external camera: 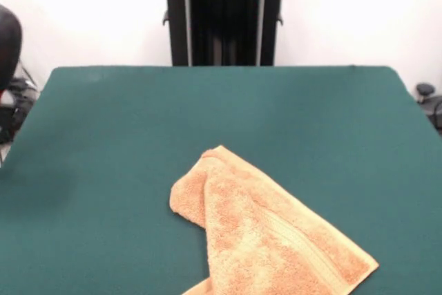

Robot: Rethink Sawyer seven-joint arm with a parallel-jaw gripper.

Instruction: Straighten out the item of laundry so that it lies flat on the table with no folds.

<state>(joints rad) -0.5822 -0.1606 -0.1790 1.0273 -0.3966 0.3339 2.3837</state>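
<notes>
One towel (266,233) lies folded on the table (103,143); no gripper shows.
We judge unfolding not begun; next we'd pinch an upper-layer corner.

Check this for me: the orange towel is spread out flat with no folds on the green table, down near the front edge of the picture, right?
Not quite. The front view shows the orange towel folded over itself and bunched, not spread flat. The rest holds: it lies on the green table, near the front edge of the picture.
</notes>
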